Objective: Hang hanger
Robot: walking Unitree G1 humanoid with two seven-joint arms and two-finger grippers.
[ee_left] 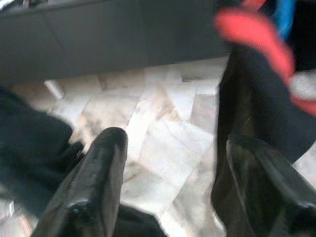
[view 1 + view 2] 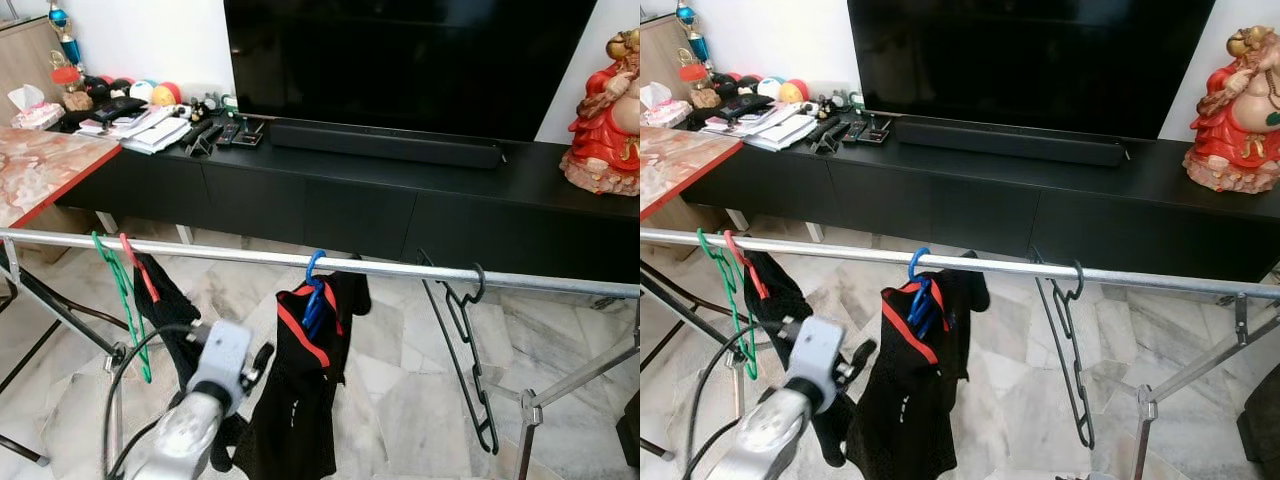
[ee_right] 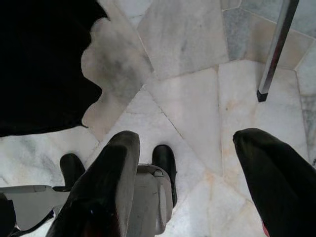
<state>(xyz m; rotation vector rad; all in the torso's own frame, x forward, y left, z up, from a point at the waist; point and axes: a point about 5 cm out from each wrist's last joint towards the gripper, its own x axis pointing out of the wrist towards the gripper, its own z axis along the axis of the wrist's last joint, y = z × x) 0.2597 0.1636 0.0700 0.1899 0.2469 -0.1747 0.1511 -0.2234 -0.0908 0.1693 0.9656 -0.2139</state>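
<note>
Black hanger [image 2: 462, 352] hangs on the metal rail [image 2: 400, 268], right of the black-and-red garment [image 2: 300, 390]. My left gripper [image 1: 173, 182], open and empty, sits beside that garment; my right gripper [image 3: 187, 182] open above the floor.

Silver rail [image 2: 400, 268] carries green hanger [image 2: 125, 290], blue hanger [image 2: 315, 290], black hanger [image 2: 465, 350] — above pale marbled floor [image 2: 400, 400].
</note>
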